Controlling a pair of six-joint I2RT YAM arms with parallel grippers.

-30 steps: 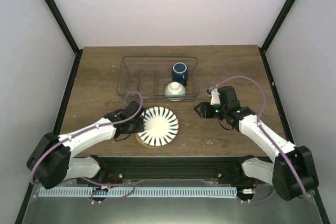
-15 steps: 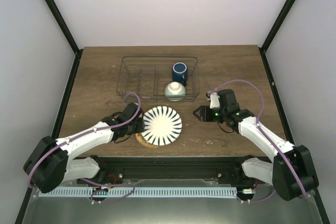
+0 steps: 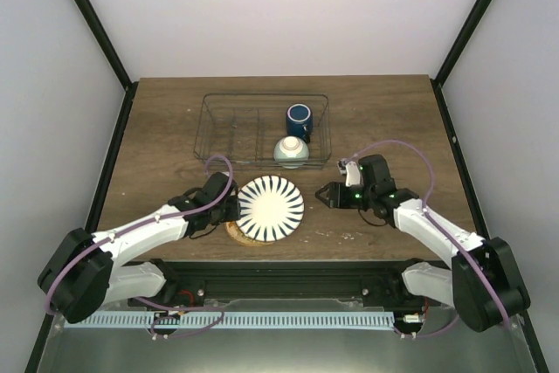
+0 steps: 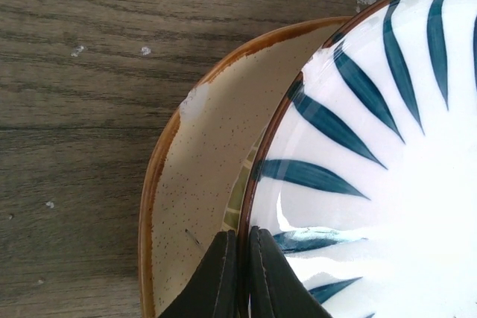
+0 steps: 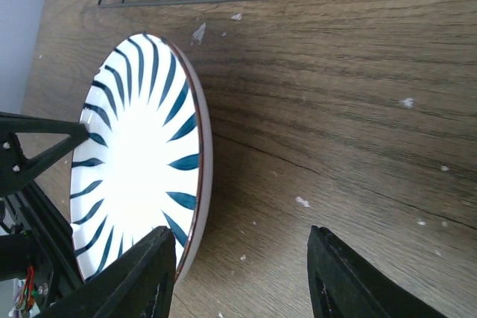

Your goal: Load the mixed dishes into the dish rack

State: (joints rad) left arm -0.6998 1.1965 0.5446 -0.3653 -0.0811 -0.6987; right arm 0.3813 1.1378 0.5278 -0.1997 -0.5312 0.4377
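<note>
The white plate with dark blue radial stripes (image 3: 271, 209) sits near the front of the desk (image 3: 393, 111), between the two arms and just in front of the dish rack (image 3: 218, 128). At its left rim is the left pincer (image 3: 234, 209), fingers drawn together on the brown-lined edge. The left wrist view shows the two dark tips (image 4: 242, 232) pinching that rim with almost no gap.

Under the striped plate, and poking out to its left and front, lies the yellow-orange plate (image 4: 194, 176), speckled cream inside with an orange-brown rim. A sliver of green-checked pattern (image 4: 238, 199) shows between the two (too little to say what it belongs to).

The striped plate faces upward toward the overhead camera. Being round, it has no long axis, and its stripes fan out from a plain white middle. From the right wrist it is seen from the side, its rim close to the wood. I cannot tell whether that far edge touches the desk.

Behind the plate, inside the right part of the rack, stand the small pale mint-green bowl (image 3: 291, 153) at the front and the dark blue mug (image 3: 299, 120) behind it.

To the right of the plate, the right pincer (image 3: 323, 194) points at it. Its fingers (image 5: 149, 273) stand apart, with only bare wood between them, holding nothing and just short of the plate's right rim.
</note>
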